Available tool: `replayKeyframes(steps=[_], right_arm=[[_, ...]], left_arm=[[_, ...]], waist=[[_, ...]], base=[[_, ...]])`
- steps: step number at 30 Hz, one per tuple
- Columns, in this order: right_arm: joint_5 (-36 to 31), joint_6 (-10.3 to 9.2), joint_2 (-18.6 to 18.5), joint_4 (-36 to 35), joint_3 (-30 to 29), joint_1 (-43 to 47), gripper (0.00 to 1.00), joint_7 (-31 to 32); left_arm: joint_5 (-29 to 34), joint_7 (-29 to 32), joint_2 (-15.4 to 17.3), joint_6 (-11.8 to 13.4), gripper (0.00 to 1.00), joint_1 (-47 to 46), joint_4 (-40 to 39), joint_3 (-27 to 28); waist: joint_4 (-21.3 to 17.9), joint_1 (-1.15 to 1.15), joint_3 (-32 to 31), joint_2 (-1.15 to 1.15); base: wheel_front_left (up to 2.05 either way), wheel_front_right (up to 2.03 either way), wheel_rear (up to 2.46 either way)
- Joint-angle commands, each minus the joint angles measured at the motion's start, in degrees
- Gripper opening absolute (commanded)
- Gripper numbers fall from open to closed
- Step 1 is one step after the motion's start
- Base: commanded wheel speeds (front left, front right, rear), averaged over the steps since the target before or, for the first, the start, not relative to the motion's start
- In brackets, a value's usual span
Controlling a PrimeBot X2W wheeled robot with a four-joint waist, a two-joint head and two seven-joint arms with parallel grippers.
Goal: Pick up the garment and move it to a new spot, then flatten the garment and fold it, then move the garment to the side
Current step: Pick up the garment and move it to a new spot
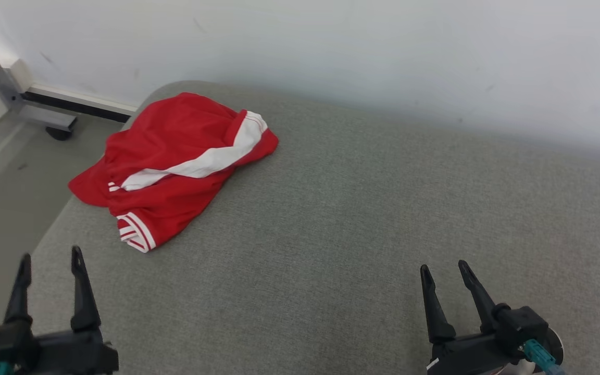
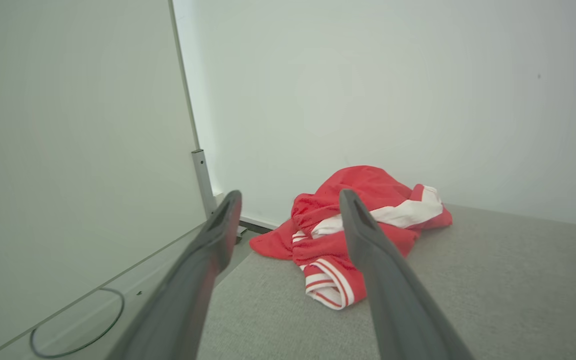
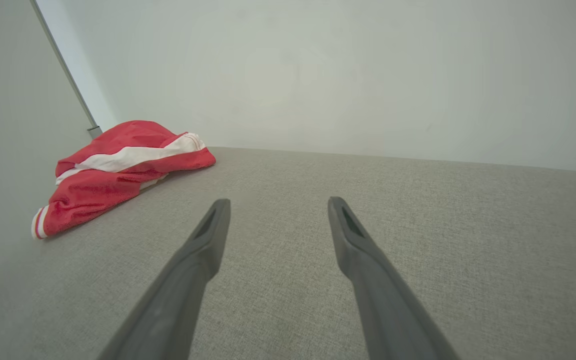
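The garment is red with white stripes and lies crumpled at the far left corner of the grey padded table. One red corner hangs slightly over the table's left edge. My left gripper stands open at the near left edge, well short of the garment, with nothing between its fingers. My right gripper is open too, over the bare cloth at the near right. In the left wrist view the garment lies ahead of the open left gripper. The right wrist view has the garment far to the left of the right gripper.
A white wall runs close behind the table. Left of the table the floor drops away, with a grey metal frame on a dark caster standing there. A pale panel stands along the left side.
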Motion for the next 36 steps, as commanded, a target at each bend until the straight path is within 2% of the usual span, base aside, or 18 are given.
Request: replayKeyframes(steps=[1, 4, 12, 18, 24, 29, 36], right_arm=[[-0.5, -0.12, 0.0, -0.64, 0.03, -1.05, 1.0, -0.04], [-1.3, -0.12, 0.01, -1.44, -0.34, -1.78, 1.0, -0.04], [-4.62, -0.12, 0.0, -5.79, -2.66, -5.81, 1.0, -0.04], [-5.48, -0.12, 0.02, -10.18, -3.89, -5.83, 1.0, -0.04], [-5.4, -0.12, 0.04, -13.59, -3.83, -5.79, 1.0, -0.04], [-5.1, -0.12, 0.05, -14.45, -3.56, -5.53, 1.0, -0.04], [-4.6, -0.12, 0.05, -14.07, -3.03, -5.86, 1.0, -0.04]], left_arm=[[-0.74, -0.2, 0.45, -0.32, 1.0, -2.34, 0.17, 0.64], [-0.84, -0.2, 1.66, -0.79, 1.0, -5.63, 1.02, 0.96], [-2.41, -0.2, 5.75, -2.0, 1.0, -20.04, 3.49, 3.46], [-3.77, -0.19, 8.83, -2.19, 1.0, -27.72, 7.6, 6.07], [-5.24, -0.19, 13.04, -3.16, 1.0, -31.89, 15.53, 7.94], [-6.09, 1.59, 16.26, -3.85, 1.0, -34.52, 23.41, 7.12], [-8.45, 8.75, 18.84, -4.57, 1.0, -37.54, 33.84, 4.03]], waist=[[-3.86, 0.0, 3.57, 0.0], [-5.56, 0.0, 5.24, 0.0], [-12.44, 0.0, 14.32, 0.0], [-15.69, 0.0, 18.59, 0.0], [-17.56, 0.0, 20.63, 0.0], [-18.12, 0.0, 21.16, 0.0], [-18.61, 0.0, 21.13, 0.0]], base=[[0.0, 0.0, 0.0], [0.0, 0.0, 0.0], [0.0, 0.0, 0.0], [0.0, 0.0, 0.0], [0.0, 0.0, 0.0], [0.0, 0.0, 0.0], [0.0, 0.0, 0.0]])
